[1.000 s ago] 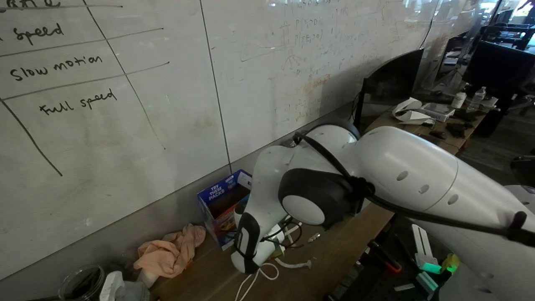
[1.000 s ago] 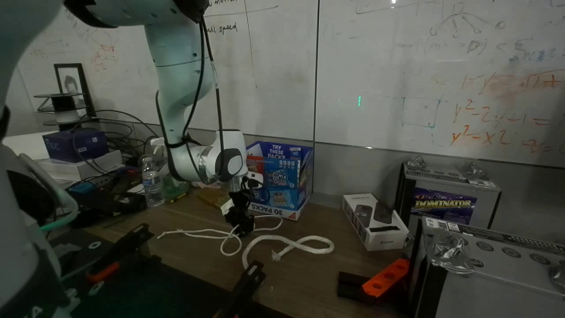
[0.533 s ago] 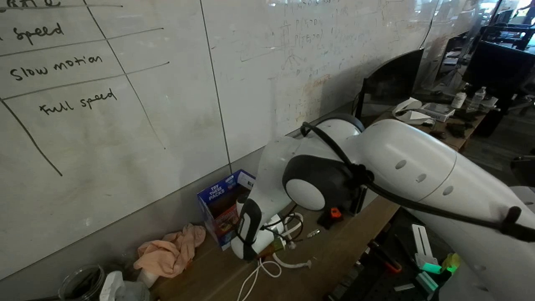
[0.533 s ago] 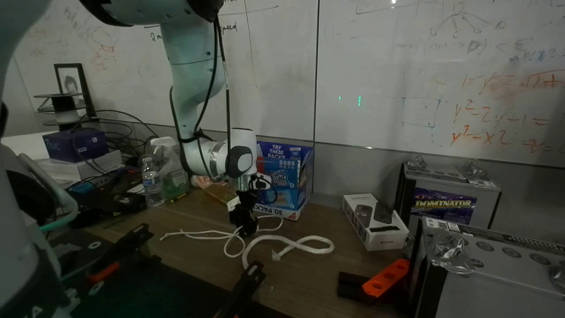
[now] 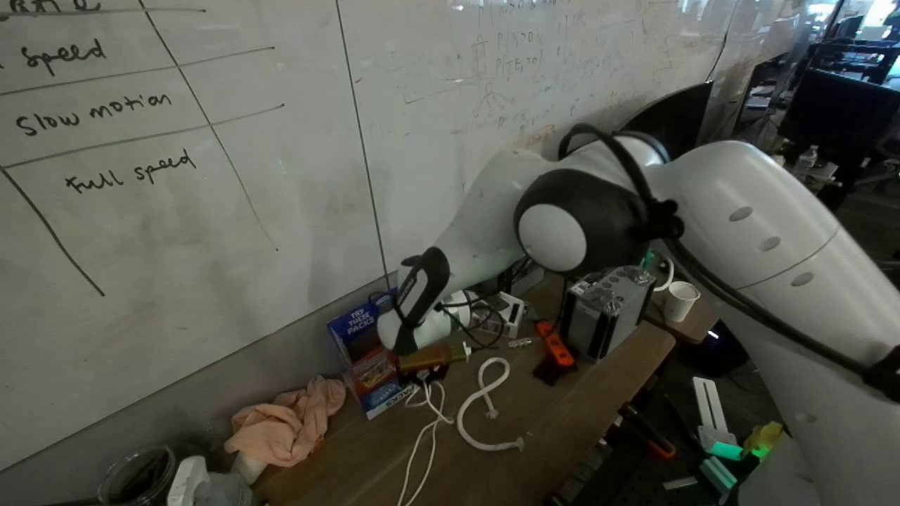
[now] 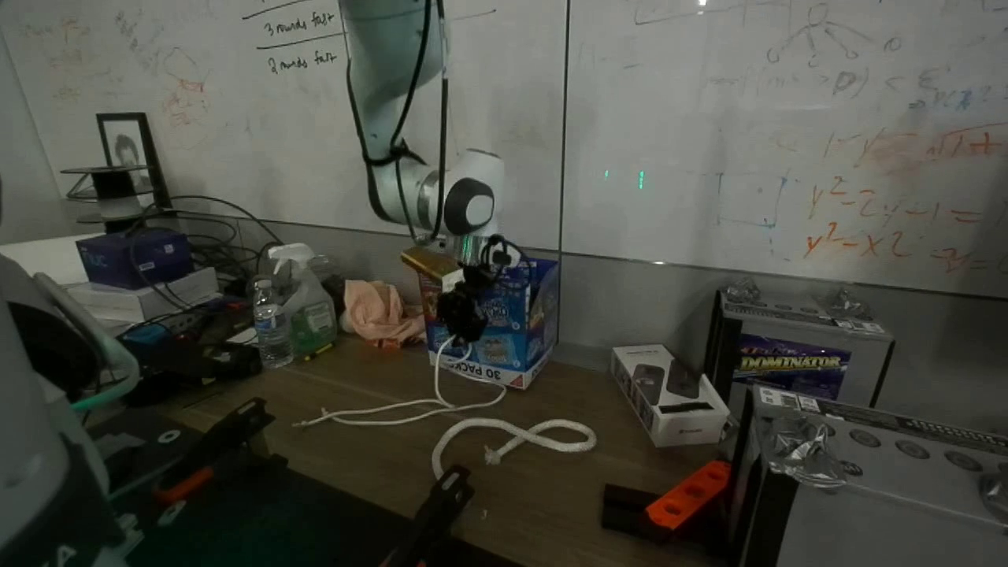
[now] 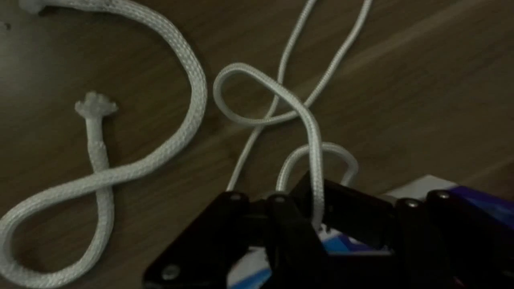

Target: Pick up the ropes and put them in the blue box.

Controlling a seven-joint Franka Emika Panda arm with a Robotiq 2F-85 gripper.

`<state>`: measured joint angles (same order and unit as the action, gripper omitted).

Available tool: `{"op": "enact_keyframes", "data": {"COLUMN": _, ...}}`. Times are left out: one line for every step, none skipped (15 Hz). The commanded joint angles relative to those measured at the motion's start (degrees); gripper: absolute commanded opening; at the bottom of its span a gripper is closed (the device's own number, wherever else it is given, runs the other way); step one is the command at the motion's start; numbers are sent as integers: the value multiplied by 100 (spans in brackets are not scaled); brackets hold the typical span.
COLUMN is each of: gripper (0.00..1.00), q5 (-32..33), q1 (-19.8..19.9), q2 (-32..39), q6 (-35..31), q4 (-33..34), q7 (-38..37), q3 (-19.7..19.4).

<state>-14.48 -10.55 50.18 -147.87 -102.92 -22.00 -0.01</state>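
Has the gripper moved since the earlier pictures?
Yes, upward: in an exterior view, the gripper has risen clearly away from the thick rope, which has not moved.

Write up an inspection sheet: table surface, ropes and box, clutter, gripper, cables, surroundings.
surface: table, brown wood with visible grain
thin rope: partly held up in the gripper, the rest lying on the table
thick rope: on the table, crossing itself in a loop
blue box: standing on the table, open at the top; inside partly hidden
gripper: shut on the thin rope
clutter: spray bottle, water bottle, pinkish cloth, white carton, orange part, two grey devices
cables: black cable tied along the arm; cable tangle left of the spray bottle in an exterior view
surroundings: whiteboard with handwriting behind the table
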Motion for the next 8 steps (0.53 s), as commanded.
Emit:
{"op": "enact_keyframes", "data": {"gripper": 3, "q5": -25, "q1": 241, "q2": -1077, "q6": 455, "q4": -329, "q7": 58, "q3": 102}}
{"op": "enact_keyframes", "data": {"gripper": 3, "q5": -34, "q1": 283, "q2": -1316, "q6": 615, "q4": -321, "q7": 39, "q3": 105}}
{"op": "enact_keyframes", "data": {"gripper": 3, "q5": -26, "q1": 293, "q2": -1550, "q6": 723, "q4": -308, "q7": -3, "q3": 87}}
{"op": "enact_keyframes", "data": {"gripper": 3, "q5": 18, "q1": 270, "q2": -1793, "q6": 796, "q4": -321, "q7": -61, "q3": 46}}
{"op": "enact_keyframes", "data": {"gripper": 3, "q5": 52, "q1": 257, "q2": -2013, "q6": 901, "q4": -279, "q7": -124, "q3": 19}}
{"op": "enact_keyframes", "data": {"gripper": 2, "q5": 101, "q1": 235, "q2": -2238, "q6": 1001, "q4": -246, "q7": -182, "q3": -10}}
{"op": "enact_keyframes", "data": {"gripper": 3, "q5": 148, "q1": 203, "q2": -2456, "q6": 1091, "q4": -219, "q7": -247, "q3": -31}}
{"op": "enact_keyframes", "data": {"gripper": 3, "q5": 144, "q1": 215, "q2": -2638, "q6": 1242, "q4": -114, "q7": -298, "q3": -20}}
